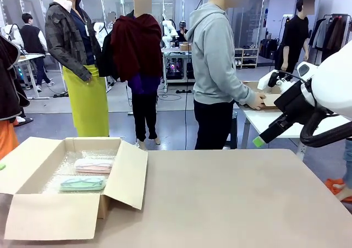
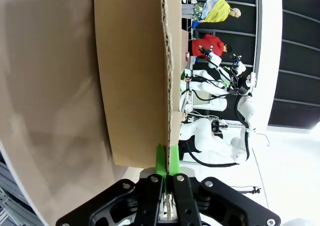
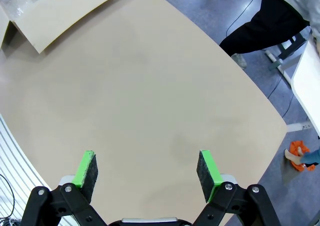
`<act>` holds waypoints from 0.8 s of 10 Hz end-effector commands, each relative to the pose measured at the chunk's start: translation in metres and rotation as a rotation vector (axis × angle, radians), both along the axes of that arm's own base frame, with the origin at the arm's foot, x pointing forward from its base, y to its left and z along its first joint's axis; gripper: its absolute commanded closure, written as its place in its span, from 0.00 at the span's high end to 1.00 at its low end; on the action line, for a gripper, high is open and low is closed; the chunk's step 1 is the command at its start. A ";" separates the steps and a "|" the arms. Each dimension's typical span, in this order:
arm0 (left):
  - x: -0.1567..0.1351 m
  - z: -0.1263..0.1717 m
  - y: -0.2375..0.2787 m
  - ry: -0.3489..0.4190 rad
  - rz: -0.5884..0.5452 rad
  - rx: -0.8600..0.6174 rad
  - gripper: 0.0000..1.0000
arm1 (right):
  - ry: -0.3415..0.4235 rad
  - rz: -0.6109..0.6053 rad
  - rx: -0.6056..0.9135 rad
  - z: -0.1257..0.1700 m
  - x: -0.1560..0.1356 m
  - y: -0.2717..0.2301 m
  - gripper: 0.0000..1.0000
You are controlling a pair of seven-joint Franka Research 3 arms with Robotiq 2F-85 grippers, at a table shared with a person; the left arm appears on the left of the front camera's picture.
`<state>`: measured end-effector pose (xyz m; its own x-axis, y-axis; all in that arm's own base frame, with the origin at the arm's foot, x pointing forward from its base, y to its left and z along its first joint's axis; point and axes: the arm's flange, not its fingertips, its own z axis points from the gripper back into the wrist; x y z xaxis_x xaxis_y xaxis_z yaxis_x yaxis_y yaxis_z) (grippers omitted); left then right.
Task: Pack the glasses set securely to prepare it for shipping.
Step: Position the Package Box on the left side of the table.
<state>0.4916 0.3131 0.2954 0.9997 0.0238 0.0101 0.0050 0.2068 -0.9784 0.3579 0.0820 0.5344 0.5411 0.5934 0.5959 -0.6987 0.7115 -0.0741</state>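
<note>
**Cardboard flap pinched, closing step under way**

Cardboard box (image 1: 66, 196) open at the left of the table (image 1: 231, 198), four flaps spread outward. Inside, on a clear bubble-wrap lining (image 1: 69, 163): pink case (image 1: 93, 165) toward the far side, mint green case (image 1: 82, 183) just beside it toward the near side, both lying flat. Glasses set thus already in place; step in hand judged to be closing the box.

Left tool (image 2: 167, 158) with green pads pressed together on the edge of one flap (image 2: 135, 75), clamped on the corrugated rim. Right tool (image 3: 147, 171) with pads wide apart, holding nothing, hovering above bare tabletop well away from the box.

Next move, as a judgement: swing the pinched flap up and inward over the cases without dragging the box, then bring the right tool over for the opposite flap.

Count: one box, four flaps, two cases (one pink, one mint green), two tools.
</note>
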 end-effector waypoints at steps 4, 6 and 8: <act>-0.001 0.002 0.006 0.002 -0.002 0.005 0.03 | -0.002 -0.025 0.005 -0.002 -0.003 0.004 1.00; -0.001 0.002 0.006 0.002 -0.002 0.005 0.03 | -0.002 -0.025 0.005 -0.002 -0.003 0.004 1.00; -0.001 0.002 0.006 0.002 -0.002 0.005 0.03 | -0.002 -0.025 0.005 -0.002 -0.003 0.004 1.00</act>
